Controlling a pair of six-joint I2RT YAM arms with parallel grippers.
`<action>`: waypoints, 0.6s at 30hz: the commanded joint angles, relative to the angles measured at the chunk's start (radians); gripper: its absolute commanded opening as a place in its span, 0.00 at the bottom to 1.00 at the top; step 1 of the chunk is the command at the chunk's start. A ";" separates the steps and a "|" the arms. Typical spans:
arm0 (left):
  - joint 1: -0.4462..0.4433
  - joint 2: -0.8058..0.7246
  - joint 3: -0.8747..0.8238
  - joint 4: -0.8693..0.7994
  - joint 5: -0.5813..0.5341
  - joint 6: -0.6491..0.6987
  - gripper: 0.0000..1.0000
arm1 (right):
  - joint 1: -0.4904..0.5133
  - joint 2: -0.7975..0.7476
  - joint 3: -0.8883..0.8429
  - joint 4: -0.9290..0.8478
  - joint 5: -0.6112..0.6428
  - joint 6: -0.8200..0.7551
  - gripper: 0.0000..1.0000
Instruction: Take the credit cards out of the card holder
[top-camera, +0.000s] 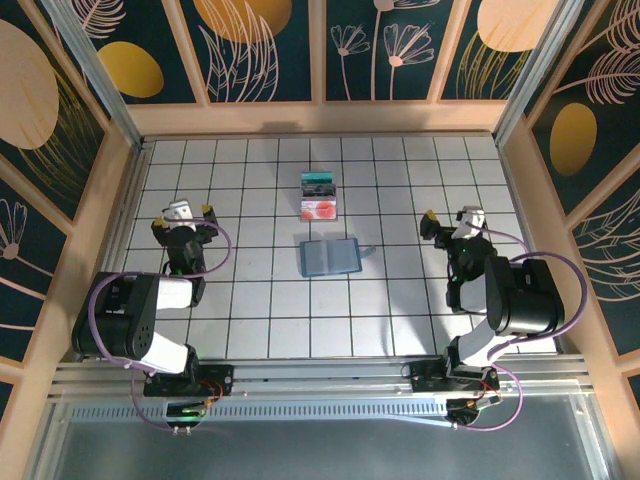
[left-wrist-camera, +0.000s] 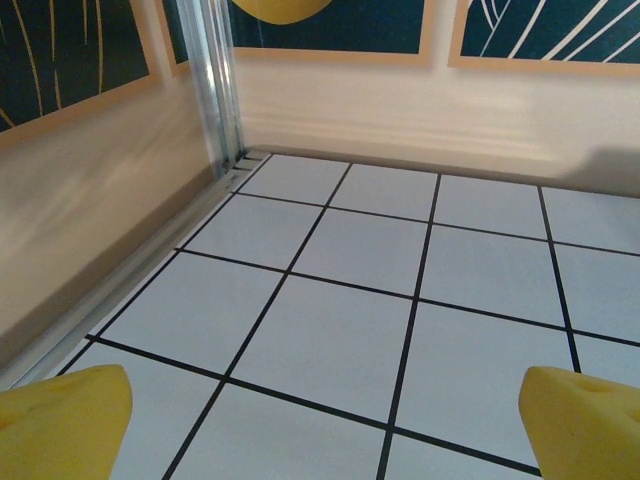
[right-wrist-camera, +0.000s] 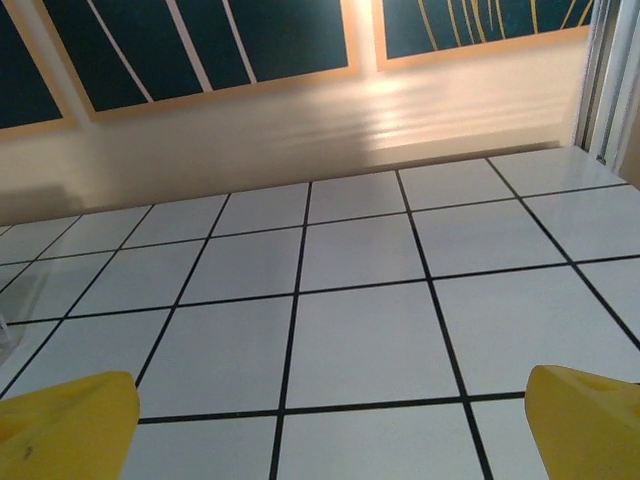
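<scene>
Mid-desk, on the white gridded desk (top-camera: 250, 300), lies the flat slate-blue folding card holder (top-camera: 330, 257). Just beyond it and apart from it sit the three credit cards. The whitish-pink rectangular card with a red mark (top-camera: 321, 209) is nearest the holder, a dark card lies right behind it, almost touching, and the teal rectangular card is behind that one. All three look out of the holder, so I judge the task at or near done.

The left pincer (top-camera: 183, 214) hangs wide and holds nothing, well left of the holder. The right pincer (top-camera: 450, 222) is also wide and empty, well to the right. The left wrist view gives me yellow fingertips (left-wrist-camera: 60, 425) spread far apart over bare tiles, and the right wrist fingertips (right-wrist-camera: 60, 420) look the same.

From above I can't tell whether the holder is shut or hides another card. If I check, I'd pin one edge of the holder flat with one pincer and lift the flap with the other. I'd come in low from the side so I don't sweep the loose cards. Otherwise I leave both arms parked clear.
</scene>
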 joint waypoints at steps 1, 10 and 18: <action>0.010 0.007 0.016 0.008 0.016 0.005 0.99 | 0.000 -0.006 -0.002 -0.001 -0.018 -0.020 0.99; 0.010 0.009 0.031 -0.017 0.110 0.036 0.99 | 0.008 -0.006 0.000 -0.006 -0.005 -0.022 0.99; 0.021 0.008 0.035 -0.026 0.131 0.031 0.99 | 0.009 -0.007 0.002 -0.006 -0.004 -0.023 0.99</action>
